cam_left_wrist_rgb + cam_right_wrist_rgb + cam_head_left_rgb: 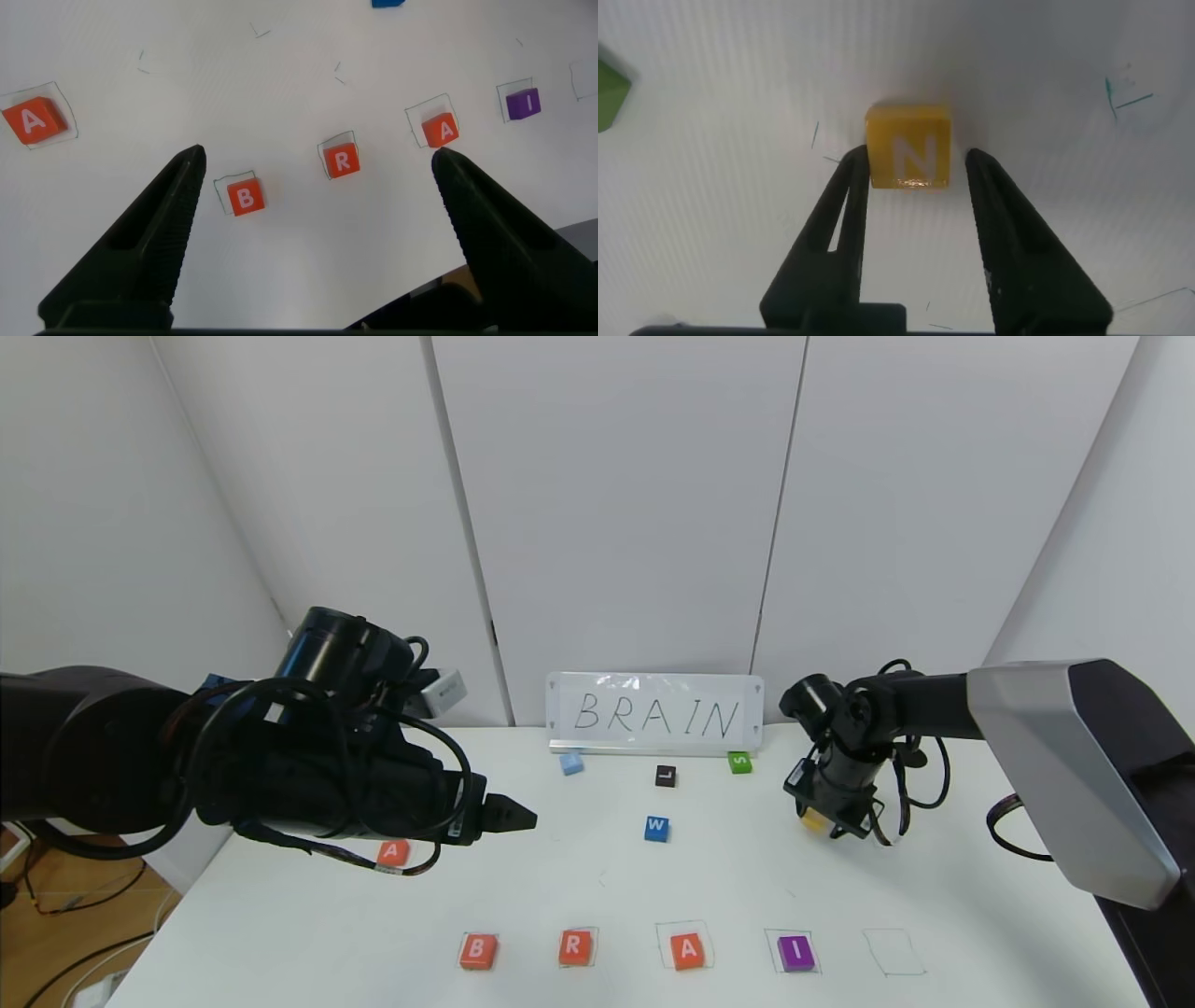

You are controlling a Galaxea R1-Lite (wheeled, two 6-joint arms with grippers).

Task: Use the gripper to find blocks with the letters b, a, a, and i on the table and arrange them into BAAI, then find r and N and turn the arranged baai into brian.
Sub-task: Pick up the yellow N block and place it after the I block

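In the front row each tile sits in a pen-drawn square: orange-red B (pixel 477 951), R (pixel 575 947), A (pixel 688 951) and purple I (pixel 795 953). A second orange-red A (pixel 393 852) lies on the left, under my left arm. My right gripper (pixel 826 821) points down at the back right, open around the yellow N (pixel 908 147). One finger touches the tile and the other stands a small gap off. The tile rests on the table (pixel 747 887). My left gripper (pixel 509 817) hovers open and empty, and its wrist view shows B (pixel 245 198), R (pixel 341 161), A (pixel 442 130) and I (pixel 523 103).
An empty drawn square (pixel 893 952) lies right of the I. A blue W tile (pixel 656 829), a black L tile (pixel 665 777), a green S tile (pixel 739 763) and a light blue tile (pixel 571 763) lie mid-table. A whiteboard reading BRAIN (pixel 655 714) stands at the back.
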